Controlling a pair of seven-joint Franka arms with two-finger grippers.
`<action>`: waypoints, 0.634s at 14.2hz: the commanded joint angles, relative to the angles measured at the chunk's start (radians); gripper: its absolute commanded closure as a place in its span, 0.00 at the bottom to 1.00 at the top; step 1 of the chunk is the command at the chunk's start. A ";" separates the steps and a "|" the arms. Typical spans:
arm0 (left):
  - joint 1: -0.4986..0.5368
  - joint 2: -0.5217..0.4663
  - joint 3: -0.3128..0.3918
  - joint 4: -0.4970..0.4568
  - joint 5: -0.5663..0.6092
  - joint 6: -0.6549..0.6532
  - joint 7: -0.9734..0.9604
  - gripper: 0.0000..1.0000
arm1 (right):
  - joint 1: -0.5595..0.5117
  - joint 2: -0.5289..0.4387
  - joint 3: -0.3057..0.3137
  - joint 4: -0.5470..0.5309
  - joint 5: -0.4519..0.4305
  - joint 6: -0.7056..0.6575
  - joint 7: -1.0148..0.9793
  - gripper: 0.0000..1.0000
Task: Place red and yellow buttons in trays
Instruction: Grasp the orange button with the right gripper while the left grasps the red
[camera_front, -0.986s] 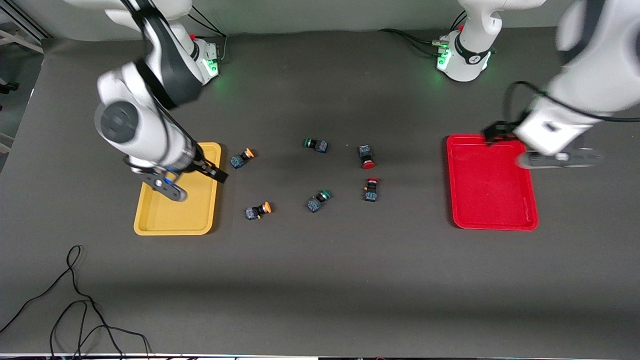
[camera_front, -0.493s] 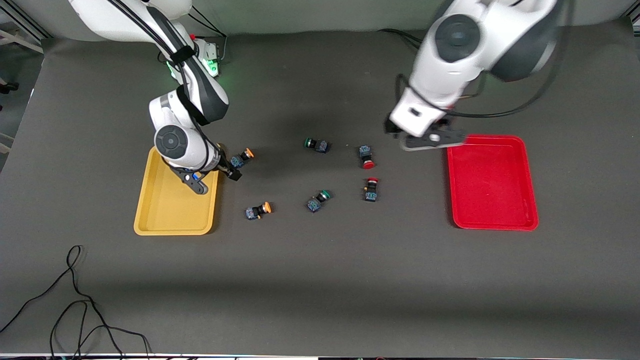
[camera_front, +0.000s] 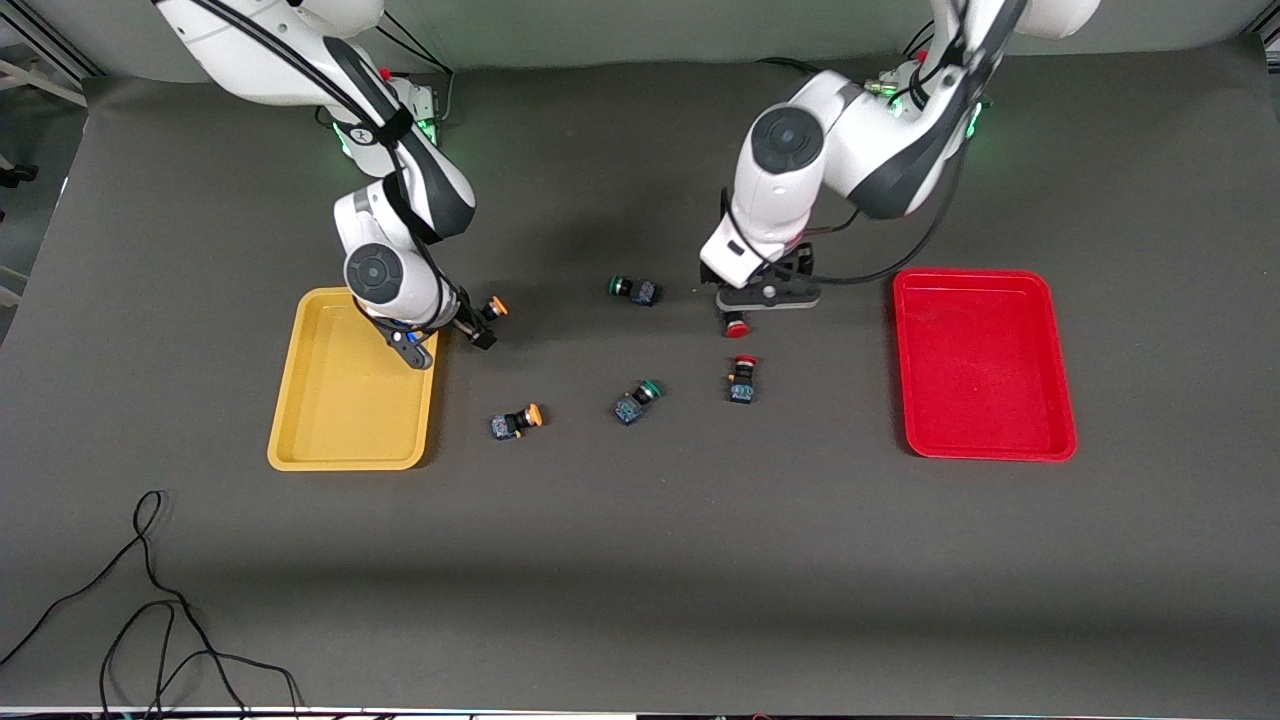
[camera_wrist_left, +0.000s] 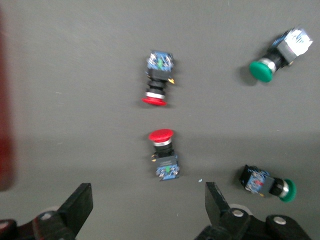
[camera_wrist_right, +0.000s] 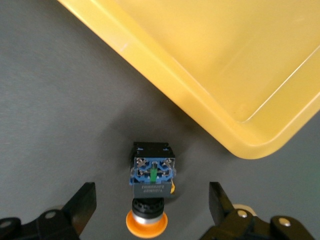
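Note:
My right gripper (camera_front: 480, 328) is open, low over the yellow button (camera_front: 494, 307) that lies beside the yellow tray (camera_front: 350, 400). In the right wrist view this button (camera_wrist_right: 150, 182) lies between the fingers (camera_wrist_right: 82, 205), beside the tray's corner (camera_wrist_right: 215, 65). A second yellow button (camera_front: 518, 421) lies nearer the front camera. My left gripper (camera_front: 752, 303) is open over a red button (camera_front: 737, 325). In the left wrist view that button (camera_wrist_left: 164, 156) lies just ahead of the gripper (camera_wrist_left: 147, 210), untouched. The other red button (camera_front: 742, 380) shows there too (camera_wrist_left: 158, 80). The red tray (camera_front: 985, 365) holds nothing.
Two green-capped buttons (camera_front: 632, 289) (camera_front: 638, 400) lie mid-table between the yellow and red ones; both show in the left wrist view (camera_wrist_left: 267, 182) (camera_wrist_left: 277, 52). A loose black cable (camera_front: 150, 600) lies near the front edge at the right arm's end.
The right gripper moved from over the yellow tray to the yellow button beside it. The left gripper swung from over the red tray to the red button mid-table. No button has moved.

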 joint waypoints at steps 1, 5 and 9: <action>-0.043 0.119 0.019 -0.023 0.012 0.130 -0.079 0.00 | 0.007 0.031 -0.001 0.001 0.014 0.022 0.027 0.00; -0.053 0.241 0.022 -0.020 0.012 0.250 -0.130 0.00 | 0.007 0.045 -0.001 -0.006 0.013 0.030 0.036 0.57; -0.051 0.263 0.022 -0.014 0.012 0.271 -0.196 0.51 | 0.005 0.028 -0.003 0.026 0.014 -0.001 0.039 0.95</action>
